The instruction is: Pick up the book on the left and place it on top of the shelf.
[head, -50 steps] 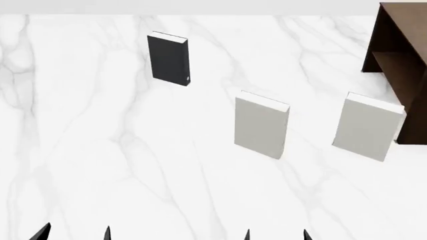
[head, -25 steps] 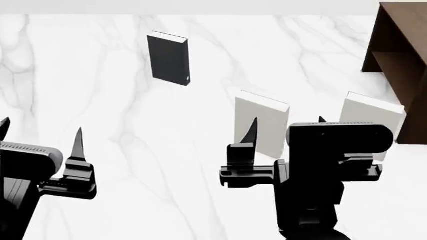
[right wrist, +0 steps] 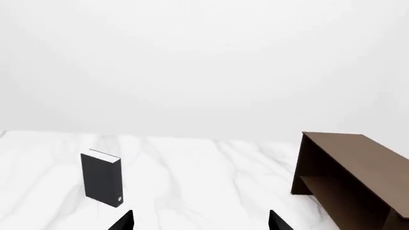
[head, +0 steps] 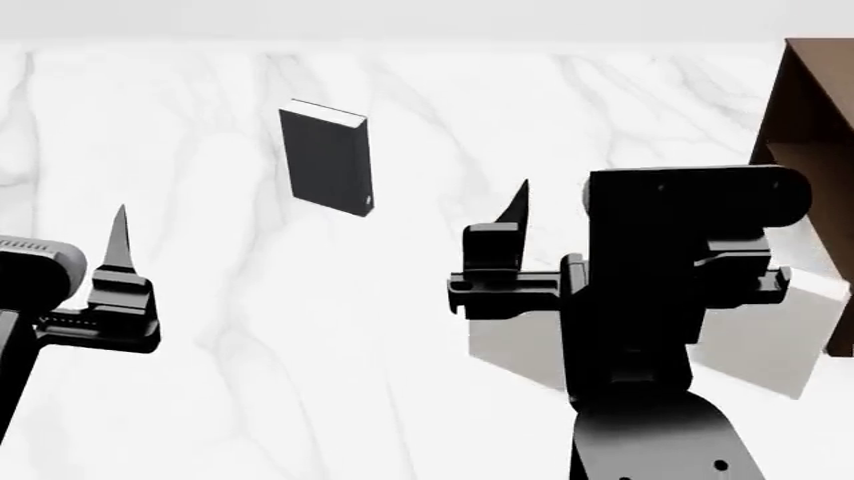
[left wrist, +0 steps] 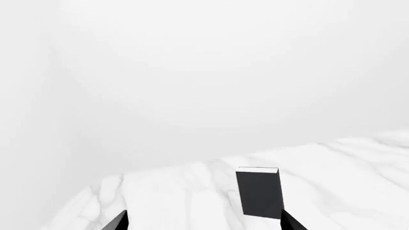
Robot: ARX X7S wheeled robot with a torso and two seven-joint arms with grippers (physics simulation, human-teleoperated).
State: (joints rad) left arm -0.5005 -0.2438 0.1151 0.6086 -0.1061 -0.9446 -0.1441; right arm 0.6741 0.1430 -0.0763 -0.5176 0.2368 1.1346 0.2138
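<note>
The black book [head: 327, 160] stands upright on the white marble table [head: 240, 380], far left of centre, with its white page edges on top. It also shows in the left wrist view [left wrist: 260, 191] and the right wrist view [right wrist: 102, 184]. The dark brown shelf [head: 817, 150] stands at the far right and shows in the right wrist view [right wrist: 357, 172]. My left gripper [head: 54, 250] is open and empty, raised near the table's left front; its tips [left wrist: 204, 225] are well short of the book. My right gripper [head: 587, 205] is open and empty [right wrist: 201, 224], raised right of centre.
Two pale grey-white books stand behind my right arm, which partly hides them: one in the middle [head: 514, 355] and one [head: 761, 345] beside the shelf. A plain white wall lies behind the table.
Both arms have risen from the bottom edge into the head view and kept climbing. The head view has shifted, so the books sit lower and the right arm now covers the pale ones.
</note>
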